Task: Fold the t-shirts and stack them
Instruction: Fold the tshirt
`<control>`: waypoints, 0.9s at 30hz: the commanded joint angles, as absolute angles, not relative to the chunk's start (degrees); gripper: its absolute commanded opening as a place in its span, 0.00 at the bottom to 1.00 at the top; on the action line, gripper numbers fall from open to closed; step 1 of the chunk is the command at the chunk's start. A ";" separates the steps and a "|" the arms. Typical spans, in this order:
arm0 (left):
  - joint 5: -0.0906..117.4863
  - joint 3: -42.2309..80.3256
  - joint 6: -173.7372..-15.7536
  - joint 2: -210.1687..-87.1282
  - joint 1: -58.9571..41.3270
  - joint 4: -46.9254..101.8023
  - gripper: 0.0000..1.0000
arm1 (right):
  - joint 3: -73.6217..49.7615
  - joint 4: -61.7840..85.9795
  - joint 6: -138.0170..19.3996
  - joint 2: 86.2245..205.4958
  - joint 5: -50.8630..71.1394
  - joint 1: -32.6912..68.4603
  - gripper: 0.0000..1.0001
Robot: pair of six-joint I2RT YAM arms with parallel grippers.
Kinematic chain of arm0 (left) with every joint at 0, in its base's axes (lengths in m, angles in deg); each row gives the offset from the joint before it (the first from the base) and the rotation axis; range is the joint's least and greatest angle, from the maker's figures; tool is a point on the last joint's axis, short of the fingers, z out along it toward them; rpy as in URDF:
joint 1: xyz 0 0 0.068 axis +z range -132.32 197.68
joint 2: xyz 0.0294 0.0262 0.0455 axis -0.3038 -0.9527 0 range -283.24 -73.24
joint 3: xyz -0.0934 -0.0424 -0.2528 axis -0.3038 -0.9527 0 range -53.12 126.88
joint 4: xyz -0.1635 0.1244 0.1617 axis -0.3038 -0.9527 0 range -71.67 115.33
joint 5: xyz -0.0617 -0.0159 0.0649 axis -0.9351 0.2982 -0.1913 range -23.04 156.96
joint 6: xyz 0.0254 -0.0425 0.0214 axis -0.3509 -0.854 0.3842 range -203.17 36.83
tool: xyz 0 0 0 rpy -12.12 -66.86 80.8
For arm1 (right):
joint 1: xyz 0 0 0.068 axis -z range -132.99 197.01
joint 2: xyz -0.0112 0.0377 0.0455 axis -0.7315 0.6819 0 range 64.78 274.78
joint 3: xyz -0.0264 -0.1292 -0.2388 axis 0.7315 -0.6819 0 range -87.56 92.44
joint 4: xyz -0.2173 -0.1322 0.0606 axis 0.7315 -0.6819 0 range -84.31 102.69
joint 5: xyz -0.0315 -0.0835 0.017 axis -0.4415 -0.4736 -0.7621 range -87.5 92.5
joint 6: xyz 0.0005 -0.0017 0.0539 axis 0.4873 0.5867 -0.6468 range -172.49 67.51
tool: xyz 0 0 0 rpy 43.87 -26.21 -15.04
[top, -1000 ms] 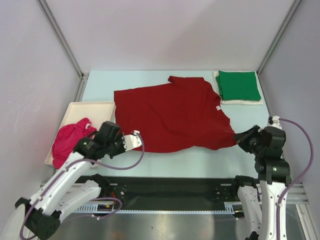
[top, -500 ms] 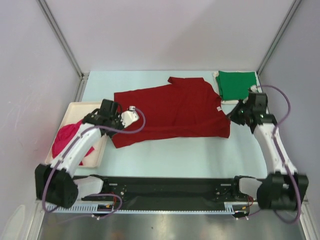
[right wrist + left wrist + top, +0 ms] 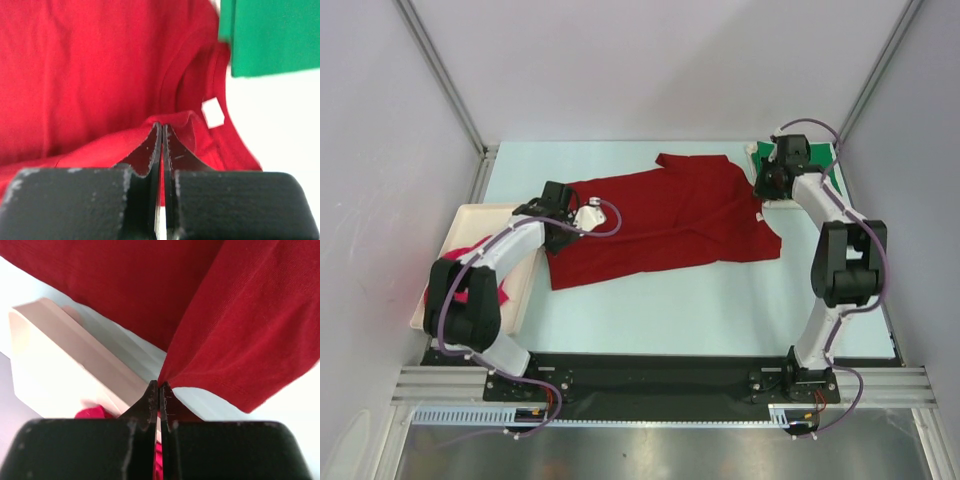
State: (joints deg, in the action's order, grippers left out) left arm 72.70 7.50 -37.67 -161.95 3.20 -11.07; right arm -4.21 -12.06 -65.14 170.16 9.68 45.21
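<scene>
The dark red t-shirt (image 3: 660, 220) lies across the middle of the table, its near edge doubled back over itself. My left gripper (image 3: 588, 213) is shut on its left corner, and the cloth (image 3: 240, 320) hangs from the jaws in the left wrist view. My right gripper (image 3: 766, 186) is shut on its right edge near the collar (image 3: 190, 75). The green t-shirt (image 3: 798, 172) lies folded at the back right, and it also shows in the right wrist view (image 3: 272, 35). The pink t-shirt (image 3: 455, 278) lies bunched in the tray.
The cream tray (image 3: 480, 215) stands at the left, just beside my left arm, and it also shows in the left wrist view (image 3: 65, 355). A white sheet (image 3: 808, 203) lies under the green t-shirt. Grey walls close in the back and sides.
Both grippers have moved away from the near edge toward the back, carrying the red t-shirt's near edge over itself. The right gripper now sits beside the green t-shirt.
</scene>
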 commanded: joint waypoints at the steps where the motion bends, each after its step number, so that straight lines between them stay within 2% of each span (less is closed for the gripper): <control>1: 75.66 11.04 -38.08 -164.90 3.71 -7.80 0.00 | 4.35 -13.14 -61.20 175.32 7.42 45.17 0.00; 5: 77.68 11.39 -38.52 -166.84 3.80 -6.48 0.01 | 11.30 -15.87 -60.14 180.26 7.77 44.90 0.00; 6: 78.03 11.48 -38.69 -167.02 3.80 -6.22 0.07 | 12.44 -16.92 -60.05 181.14 7.42 44.73 0.07; 7: 78.21 11.74 -38.95 -167.28 3.80 -5.96 0.15 | 14.63 -17.45 -60.14 181.84 6.64 44.81 0.18; 8: 78.56 12.52 -39.57 -167.37 3.80 -6.04 0.35 | 15.61 -18.15 -60.23 182.63 6.11 44.73 0.31; 9: 78.56 12.97 -39.92 -167.29 3.80 -6.13 0.43 | 16.66 -20.16 -60.49 182.81 4.62 44.73 0.43; 11: 77.52 14.29 -41.33 -166.32 3.27 -6.48 0.54 | 17.21 -22.45 -62.32 181.25 2.59 44.73 0.47; 13: 75.76 13.25 -41.24 -162.38 2.31 -6.83 0.55 | 13.62 -23.08 -63.91 177.91 -1.10 44.81 0.50; 16: 69.52 9.13 -40.10 -154.65 -0.24 -8.67 0.58 | -0.43 -19.66 -67.78 168.78 -1.72 45.60 0.51; 17: 68.12 8.15 -39.75 -153.41 -1.20 -9.64 0.58 | -8.12 -18.69 -68.74 166.84 -1.63 45.78 0.52; 21: 63.35 2.18 -37.64 -151.73 -1.83 -14.74 0.57 | -21.43 -14.31 -72.09 161.47 0.89 46.57 0.54; 27: 67.13 -7.85 -35.27 -151.29 -2.00 -9.40 0.65 | -25.42 -10.60 -72.44 163.74 3.20 49.38 0.57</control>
